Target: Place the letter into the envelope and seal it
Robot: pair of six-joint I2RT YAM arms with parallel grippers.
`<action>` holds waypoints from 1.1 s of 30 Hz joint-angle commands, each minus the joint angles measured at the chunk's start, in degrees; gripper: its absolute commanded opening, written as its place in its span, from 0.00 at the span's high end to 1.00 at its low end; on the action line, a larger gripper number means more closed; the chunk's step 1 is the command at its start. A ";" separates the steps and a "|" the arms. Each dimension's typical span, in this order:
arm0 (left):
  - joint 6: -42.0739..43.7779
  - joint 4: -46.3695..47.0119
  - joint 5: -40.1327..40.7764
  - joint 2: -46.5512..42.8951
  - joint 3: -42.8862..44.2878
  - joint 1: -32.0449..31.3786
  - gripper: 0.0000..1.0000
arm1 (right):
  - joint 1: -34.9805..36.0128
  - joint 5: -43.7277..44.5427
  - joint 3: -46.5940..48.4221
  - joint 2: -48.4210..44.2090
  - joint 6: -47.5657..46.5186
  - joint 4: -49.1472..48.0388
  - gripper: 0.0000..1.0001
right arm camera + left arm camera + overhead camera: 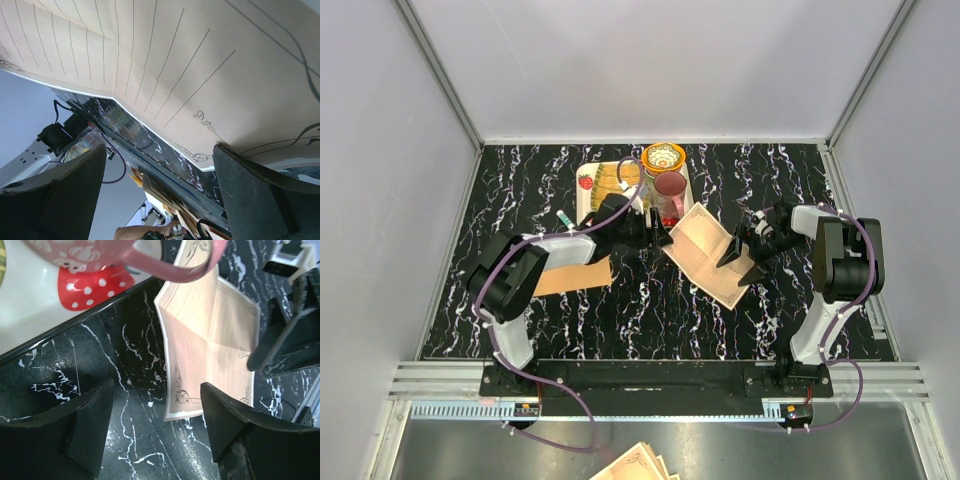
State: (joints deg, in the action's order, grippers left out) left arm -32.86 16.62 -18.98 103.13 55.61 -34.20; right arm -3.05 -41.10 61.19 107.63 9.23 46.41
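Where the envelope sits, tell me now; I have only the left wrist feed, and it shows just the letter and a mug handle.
Observer: The envelope lies flat on the table, left of the letter and partly under the left arm.
Operator: Give me the right gripper's state.
Observer: The right gripper is open, its fingers spread wide at the letter's edge and not clamped on it.
Operator: Report what is behind the mug.
Observer: A yellow bowl stands just behind the pink mug, at the far edge of the tray.
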 commanded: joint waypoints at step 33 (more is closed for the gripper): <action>26.36 -15.48 6.59 4.36 15.66 -18.01 1.00 | -6.51 -1.86 6.39 -9.02 -17.92 10.71 0.00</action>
State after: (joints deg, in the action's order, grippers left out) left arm -8.12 2.17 -15.40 106.67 67.81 -52.05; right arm -5.72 -39.88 63.59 104.16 -1.04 52.53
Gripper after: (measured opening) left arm 0.005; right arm 0.972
